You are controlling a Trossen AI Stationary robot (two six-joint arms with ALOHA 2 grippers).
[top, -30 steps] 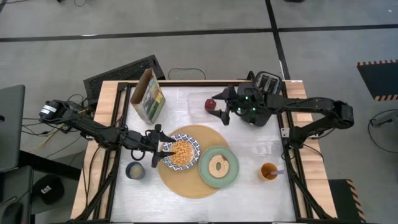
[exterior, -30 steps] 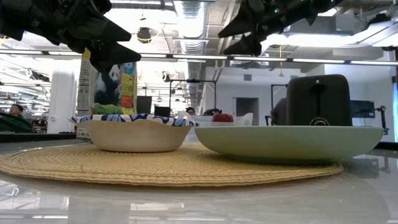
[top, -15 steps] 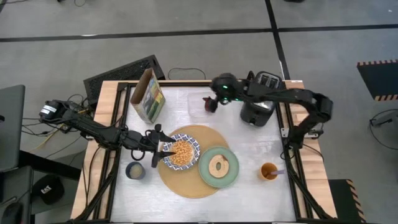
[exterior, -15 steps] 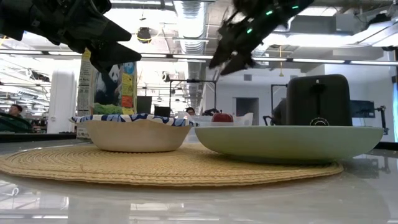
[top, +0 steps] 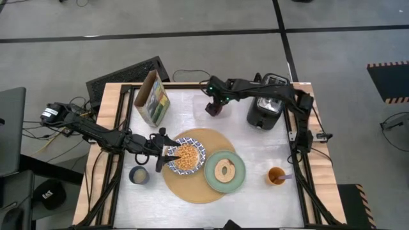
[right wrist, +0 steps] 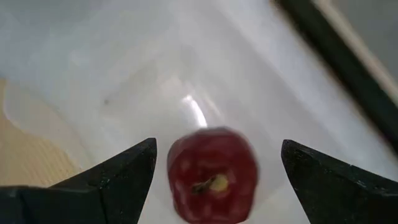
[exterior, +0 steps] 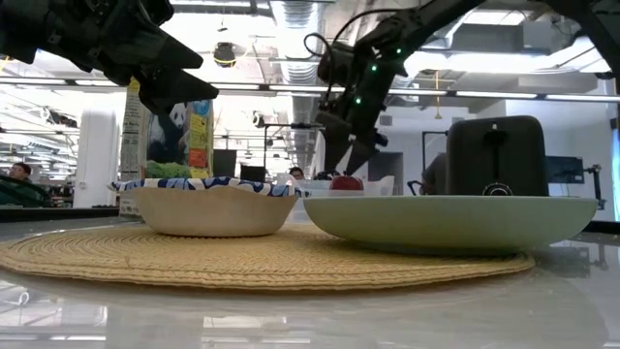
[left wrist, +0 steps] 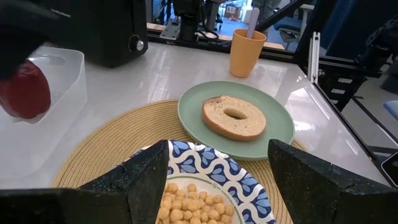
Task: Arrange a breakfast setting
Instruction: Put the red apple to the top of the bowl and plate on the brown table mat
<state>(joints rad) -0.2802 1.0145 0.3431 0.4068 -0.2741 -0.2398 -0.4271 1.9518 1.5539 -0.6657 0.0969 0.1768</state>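
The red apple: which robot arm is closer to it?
The right. Its gripper hangs just above the apple in the clear container, jaws open on either side. The left gripper is far off, at the cereal bowl.

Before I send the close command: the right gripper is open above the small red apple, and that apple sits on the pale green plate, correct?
Not quite. The right gripper is open above the small red apple, but the apple lies in the clear plastic container, as the right wrist view shows. The pale green plate holds a ring-shaped toast slice.
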